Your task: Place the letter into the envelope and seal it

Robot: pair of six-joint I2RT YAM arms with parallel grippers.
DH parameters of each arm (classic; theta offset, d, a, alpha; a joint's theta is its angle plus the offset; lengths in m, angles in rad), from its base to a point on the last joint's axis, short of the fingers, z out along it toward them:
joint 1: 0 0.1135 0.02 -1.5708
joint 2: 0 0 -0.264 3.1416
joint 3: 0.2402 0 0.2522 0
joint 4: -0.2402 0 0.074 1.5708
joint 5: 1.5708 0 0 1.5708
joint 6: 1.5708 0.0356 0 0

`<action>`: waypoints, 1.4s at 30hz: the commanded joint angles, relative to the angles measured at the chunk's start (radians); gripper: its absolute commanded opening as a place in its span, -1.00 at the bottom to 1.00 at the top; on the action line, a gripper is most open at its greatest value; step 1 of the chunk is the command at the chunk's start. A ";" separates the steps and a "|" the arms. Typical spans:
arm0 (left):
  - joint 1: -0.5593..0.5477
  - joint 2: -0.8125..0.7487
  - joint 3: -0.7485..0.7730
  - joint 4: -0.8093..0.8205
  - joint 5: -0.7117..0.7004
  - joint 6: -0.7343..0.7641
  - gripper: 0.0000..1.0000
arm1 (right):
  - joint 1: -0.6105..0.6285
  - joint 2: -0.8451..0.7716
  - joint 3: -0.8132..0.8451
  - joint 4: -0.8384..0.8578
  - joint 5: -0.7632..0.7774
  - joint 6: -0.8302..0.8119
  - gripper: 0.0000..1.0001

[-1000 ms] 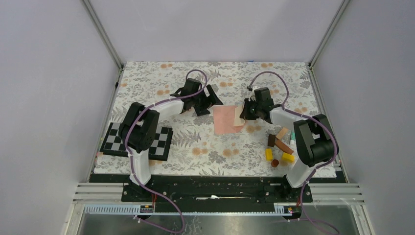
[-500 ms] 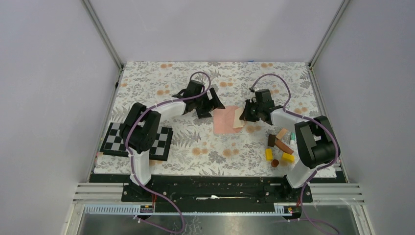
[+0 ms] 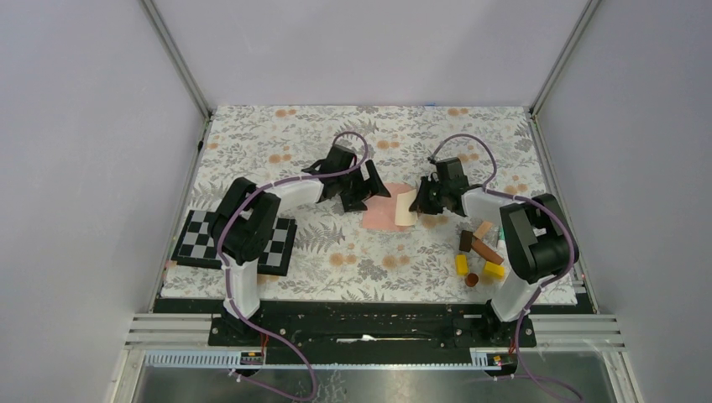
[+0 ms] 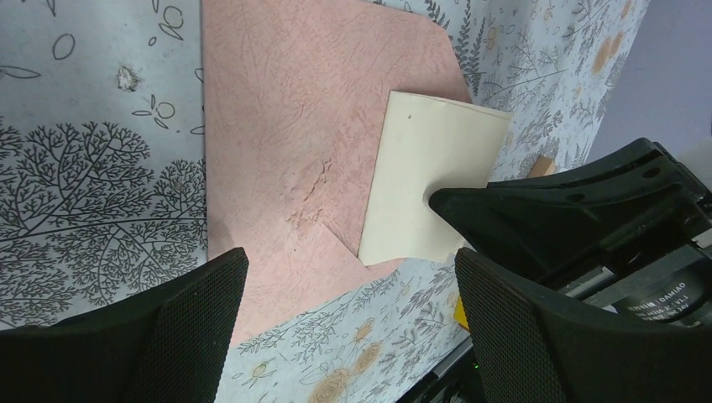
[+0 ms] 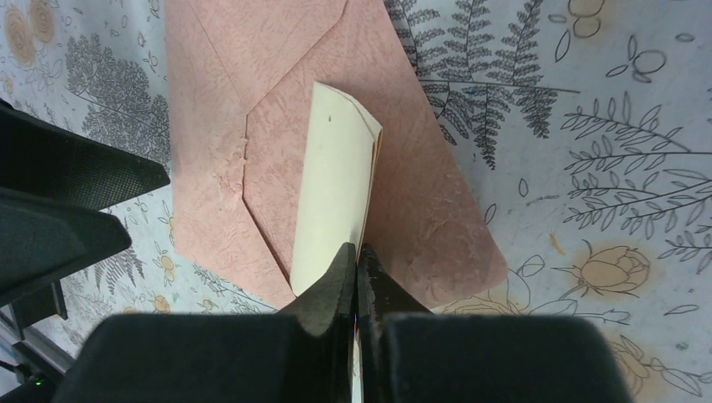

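The salmon-pink envelope (image 3: 379, 217) lies flat on the floral cloth in mid-table. The cream folded letter (image 3: 405, 206) is tilted over its right part. My right gripper (image 3: 425, 200) is shut on the letter's near edge. In the right wrist view the fingers meet at the gripper (image 5: 357, 262), pinching the letter (image 5: 336, 189) above the envelope (image 5: 420, 176). My left gripper (image 3: 359, 191) hovers open at the envelope's left edge, holding nothing. In the left wrist view that gripper (image 4: 348, 273) frames the envelope (image 4: 285, 126) and the letter (image 4: 428, 180).
A black-and-white checkerboard (image 3: 237, 242) lies near the left arm's base. Several wooden blocks (image 3: 479, 252) and a small green-capped tube (image 3: 501, 238) sit beside the right arm. Grey walls enclose the table.
The left gripper has moved toward the front, along the envelope's left edge. The right gripper has carried the letter a little left, further over the envelope, which has shifted slightly.
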 commanded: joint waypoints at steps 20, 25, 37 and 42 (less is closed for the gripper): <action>-0.007 0.024 -0.029 0.068 0.041 -0.015 0.89 | -0.002 0.149 0.118 0.052 -0.116 0.143 -1.00; -0.006 0.027 -0.029 0.083 0.054 -0.018 0.89 | -0.003 0.151 0.108 0.066 -0.117 0.146 -1.00; 0.050 -0.035 -0.021 0.032 0.000 0.073 0.89 | -0.003 0.178 0.122 0.069 -0.119 0.132 -1.00; 0.052 0.000 0.018 -0.012 -0.036 0.116 0.89 | -0.002 0.186 0.126 0.069 -0.122 0.127 -1.00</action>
